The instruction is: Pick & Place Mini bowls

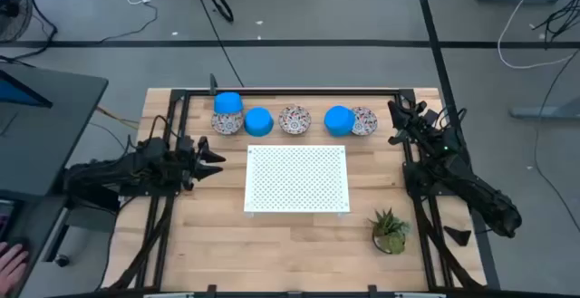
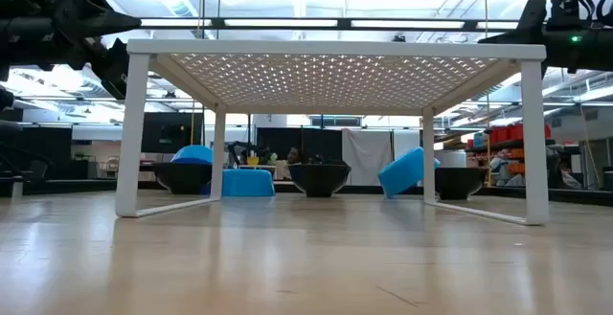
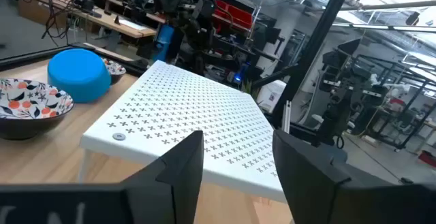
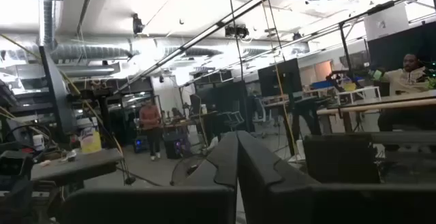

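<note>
Six mini bowls stand in a row along the table's far side. A blue bowl (image 1: 227, 103) rests on a patterned bowl (image 1: 224, 124). Beside them are a blue bowl (image 1: 259, 121) turned upside down, a patterned bowl (image 1: 294, 120), and a blue bowl (image 1: 338, 120) that leans tilted against a patterned bowl (image 1: 364, 121). My left gripper (image 1: 217, 157) is open and empty, above the table just left of the white board; it also shows in its wrist view (image 3: 235, 163). My right gripper (image 1: 396, 122) is shut and empty, right of the bowl row, with its fingers together in its wrist view (image 4: 237, 142).
A white perforated board (image 1: 297, 178) on four legs stands mid-table, just nearer than the bowls. A small green potted plant (image 1: 390, 230) stands near the front right. A dark frame (image 1: 299, 91) runs along the table's far edge and sides. Bare wood lies near the front edge.
</note>
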